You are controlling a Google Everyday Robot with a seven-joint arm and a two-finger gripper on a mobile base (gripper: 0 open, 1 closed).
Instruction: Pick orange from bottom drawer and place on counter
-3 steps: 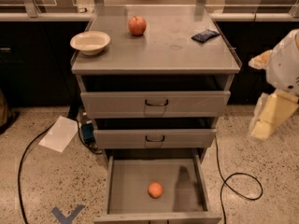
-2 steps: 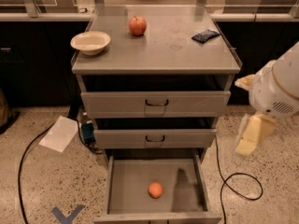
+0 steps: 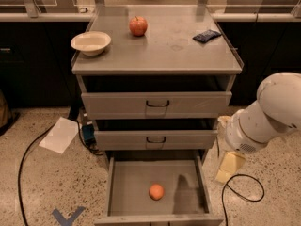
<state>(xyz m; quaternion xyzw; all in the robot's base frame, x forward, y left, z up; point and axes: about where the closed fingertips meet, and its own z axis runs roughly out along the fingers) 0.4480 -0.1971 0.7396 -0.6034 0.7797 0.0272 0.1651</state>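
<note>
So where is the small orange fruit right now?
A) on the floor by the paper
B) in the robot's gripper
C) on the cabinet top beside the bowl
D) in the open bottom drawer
D: the orange lies on the flat floor of the open bottom drawer, while the gripper hangs outside the drawer's right wall, apart from the fruit.

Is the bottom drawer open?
Open: the bottom drawer is pulled out, orange on its floor. Pincer hangs outside its right wall.

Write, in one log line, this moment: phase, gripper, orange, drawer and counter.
phase: pre-grasp | gripper: right of open bottom drawer, outside it | orange: on drawer floor, not held | counter: apple, bowl, dark packet
</note>
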